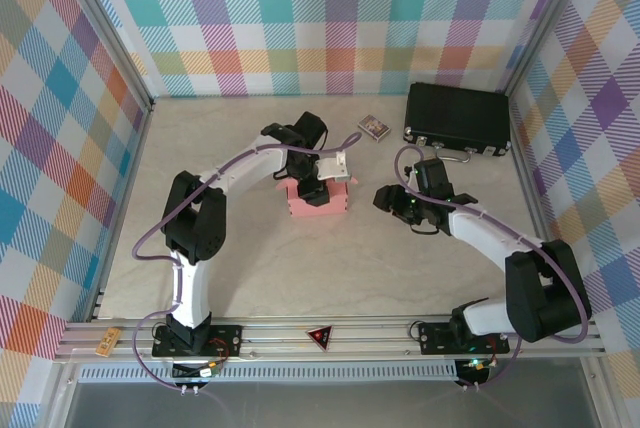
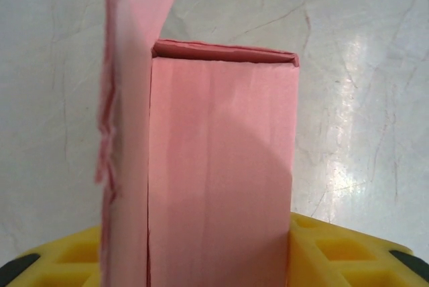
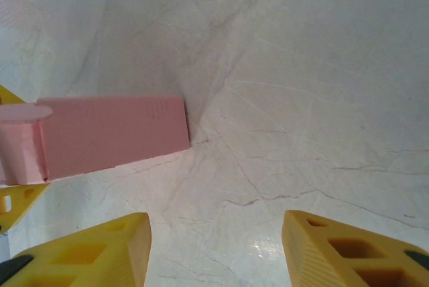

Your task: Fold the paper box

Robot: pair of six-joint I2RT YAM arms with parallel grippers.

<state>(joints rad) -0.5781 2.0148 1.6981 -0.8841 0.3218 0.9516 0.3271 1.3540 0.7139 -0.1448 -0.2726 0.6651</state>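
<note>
The left gripper [image 1: 318,184] has its fingers clamped on the paper box [image 1: 326,206], while the right gripper [image 3: 216,223] hovers beside the box, fingers apart.

Matt pink cardboard paper box [image 2: 221,166] on glossy marbled table [image 3: 301,99].

Overhead, close wrists; shared paper box [image 1: 325,203]

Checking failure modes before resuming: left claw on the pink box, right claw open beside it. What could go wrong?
1. The box sits pinched in the left claw; it is thin card, and more squeeze may crush it.
2. Its flap stands loose with a ragged edge; it could tear or crease.
3. The right claw is open, off the box; unbraced, the box may slide on the table.
</note>
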